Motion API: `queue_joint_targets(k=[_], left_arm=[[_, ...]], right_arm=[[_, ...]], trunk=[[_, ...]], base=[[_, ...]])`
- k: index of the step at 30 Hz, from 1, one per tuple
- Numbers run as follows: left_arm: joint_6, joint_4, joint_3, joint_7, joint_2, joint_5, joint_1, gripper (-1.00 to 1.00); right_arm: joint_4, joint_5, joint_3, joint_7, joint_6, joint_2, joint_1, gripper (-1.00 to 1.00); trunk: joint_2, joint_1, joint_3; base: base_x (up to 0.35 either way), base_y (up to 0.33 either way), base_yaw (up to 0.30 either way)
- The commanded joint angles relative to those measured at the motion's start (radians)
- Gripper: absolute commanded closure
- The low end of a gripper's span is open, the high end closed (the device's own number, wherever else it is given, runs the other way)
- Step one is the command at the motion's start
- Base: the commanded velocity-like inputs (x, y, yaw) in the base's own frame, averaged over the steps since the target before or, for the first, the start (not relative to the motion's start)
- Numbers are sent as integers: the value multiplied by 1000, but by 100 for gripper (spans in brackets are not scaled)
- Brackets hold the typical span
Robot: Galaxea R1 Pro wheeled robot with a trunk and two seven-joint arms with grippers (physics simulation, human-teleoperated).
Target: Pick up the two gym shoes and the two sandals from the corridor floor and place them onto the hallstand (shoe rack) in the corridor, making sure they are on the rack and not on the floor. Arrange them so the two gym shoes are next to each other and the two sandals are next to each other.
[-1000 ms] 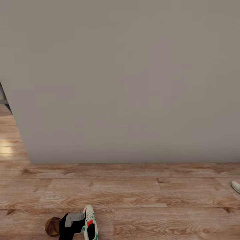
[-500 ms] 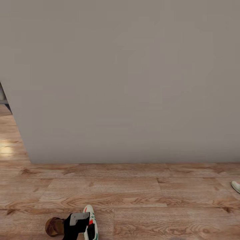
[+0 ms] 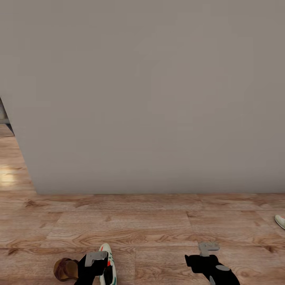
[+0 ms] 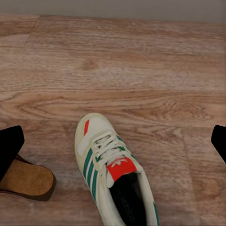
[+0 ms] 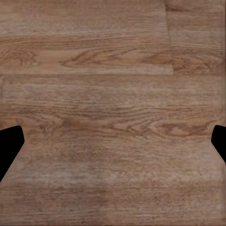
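Note:
One cream-white gym shoe with green stripes lies on the corridor floor at the bottom left, toe toward the wall. A brown sandal lies just left of it. My left gripper hangs above these two, partly covering both. In the left wrist view the gym shoe sits between the wide-apart black fingertips, with the sandal beside one of them; the left gripper is open and empty. A second gym shoe peeks in at the right edge. My right gripper is open over bare planks. The hallstand is out of view.
A plain grey wall takes up most of the head view and meets the floor a few planks ahead. Its corner is at the left, where more floor runs back past it toward a dark grey sliver.
My right arm has come into the head view at the bottom right. My left gripper has shifted slightly right over the gym shoe. The shoes and the camera have not moved.

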Motion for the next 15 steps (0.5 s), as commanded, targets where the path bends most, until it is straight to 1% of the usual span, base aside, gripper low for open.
queue_joint_targets(k=[1, 7, 15], left_arm=[[-3, 0, 0, 3, 0, 1, 0, -100], [-2, 0, 0, 3, 1, 1, -1, -100], [-2, 0, 1, 3, 1, 0, -1, -100]], right_arm=[[-9, 2, 0, 1, 7, 0, 0, -100], [-45, 2, -1, 1, 15, -1, 0, -100], [-53, 2, -3, 1, 16, -3, 0, -100]], trunk=[[0, 0, -1], [0, 0, -1], [-2, 3, -39]], base=[[0, 0, 0], [0, 0, 0], [0, 0, 0]])
